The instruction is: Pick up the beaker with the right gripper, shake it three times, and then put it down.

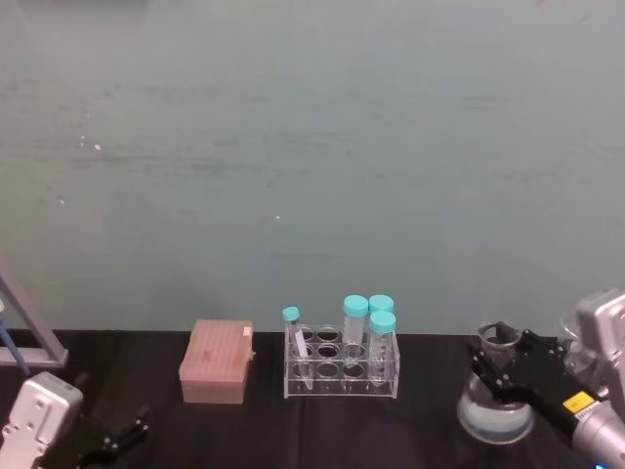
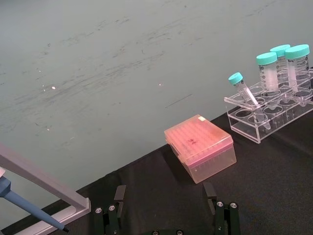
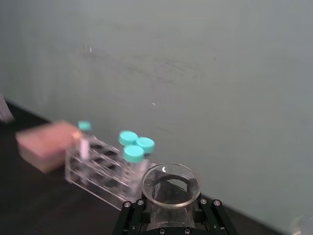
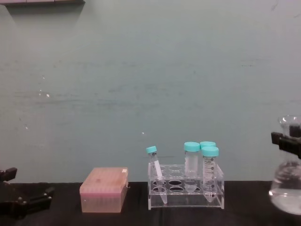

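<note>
Grip: the right tool (image 3: 170, 211) is clenched on the neck of the beaker (image 1: 495, 415), just under the flared rim, low on the right side of the desk (image 1: 430, 430).
Beaker: it stands straight up, with clear liquid in its wide bottom. It is hard to tell if the bottom touches the desk or hangs just above it.
Left tool (image 2: 166, 215): released, fingers wide apart, parked low on the left, well apart from the job.
Shake: likely best small and side to side, mouth up, so nothing splashes out.
Tube rack (image 1: 342, 369): near the beaker, on its left, holding teal-capped tubes. The shakes should not bump it.
Pink box (image 1: 217, 363): farther left, out of the way.
Put-down: should be slow and flat on the desk, and only then let go.
</note>
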Controlling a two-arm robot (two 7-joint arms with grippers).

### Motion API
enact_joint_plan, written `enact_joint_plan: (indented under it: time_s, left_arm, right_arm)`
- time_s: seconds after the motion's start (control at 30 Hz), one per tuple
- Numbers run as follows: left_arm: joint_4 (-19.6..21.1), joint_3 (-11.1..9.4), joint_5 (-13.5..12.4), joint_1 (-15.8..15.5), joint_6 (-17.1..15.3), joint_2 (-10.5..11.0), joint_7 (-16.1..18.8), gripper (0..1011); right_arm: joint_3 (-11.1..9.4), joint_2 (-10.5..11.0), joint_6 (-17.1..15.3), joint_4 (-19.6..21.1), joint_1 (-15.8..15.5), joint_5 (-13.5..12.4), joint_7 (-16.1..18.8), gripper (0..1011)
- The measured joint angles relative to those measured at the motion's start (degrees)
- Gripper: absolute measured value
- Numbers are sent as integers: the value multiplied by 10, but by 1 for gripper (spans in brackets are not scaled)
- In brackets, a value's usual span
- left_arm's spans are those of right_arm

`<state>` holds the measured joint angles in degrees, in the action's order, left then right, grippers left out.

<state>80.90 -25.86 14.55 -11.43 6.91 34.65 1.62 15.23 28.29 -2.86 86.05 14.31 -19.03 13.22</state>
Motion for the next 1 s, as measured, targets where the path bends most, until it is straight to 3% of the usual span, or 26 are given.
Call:
enact_joint_plan:
  time_s: [0.03,0.1,0.23,0.33,0.57,0.67,0.73,0.77,0.8,0.83,0.87,0.97,1.0]
  left_arm:
    - [0,0,0,0,0,0,0,1000]
    - [0,0,0,0,0,0,0,1000]
    - [0,0,0,0,0,0,0,1000]
    - [0,0,0,0,0,0,0,1000]
    - [0,0,0,0,0,0,0,1000]
    - [0,0,0,0,0,0,0,1000]
    - [0,0,0,0,0,0,0,1000]
    - [0,0,0,0,0,0,0,1000]
    - [0,0,0,0,0,0,0,1000]
    - [0,0,0,0,0,0,0,1000]
    - [0,0,0,0,0,0,0,1000]
    - [0,0,0,0,0,0,0,1000]
    - [0,0,0,0,0,0,0,1000]
  right_arm:
    - [5,4,8,-1,1,20,-6,450]
    - [26,19,35,-6,4,91,-28,450]
    - [40,30,55,-10,7,147,-46,450]
    - [54,41,78,-15,11,210,-65,450]
    - [70,53,99,-21,17,286,-85,450]
    - [72,55,101,-23,18,302,-88,450]
    - [65,51,99,-23,17,292,-84,450]
    - [51,41,88,-20,13,258,-71,450]
    - [44,36,83,-19,10,243,-64,450]
    - [31,27,71,-16,6,211,-50,450]
    - [9,10,45,-12,0,152,-23,450]
    - [-19,-13,5,-8,-7,77,9,450]
    - [-43,-32,-26,-6,-11,23,30,450]
